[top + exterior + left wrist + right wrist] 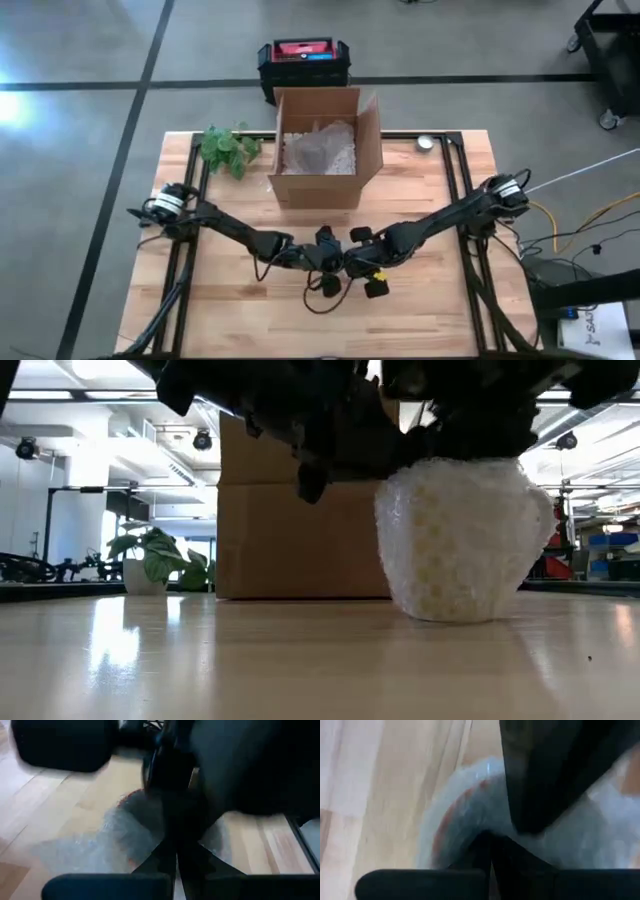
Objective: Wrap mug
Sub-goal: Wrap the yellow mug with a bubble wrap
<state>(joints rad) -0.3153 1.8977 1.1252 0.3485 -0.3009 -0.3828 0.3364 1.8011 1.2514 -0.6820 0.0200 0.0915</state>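
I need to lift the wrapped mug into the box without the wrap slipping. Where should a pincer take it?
Probably from above, across the wider upper part of the bubble-wrapped mug: it stands upright on the table, tapering lower down, so fingers closing near the top should keep the wrap pinned.

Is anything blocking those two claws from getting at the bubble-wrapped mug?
Nothing visible. Both tools are already on the wrapped mug at the table's front middle: the left tool and the right tool meet right over it. The cardboard box stands behind the mug, not in between.
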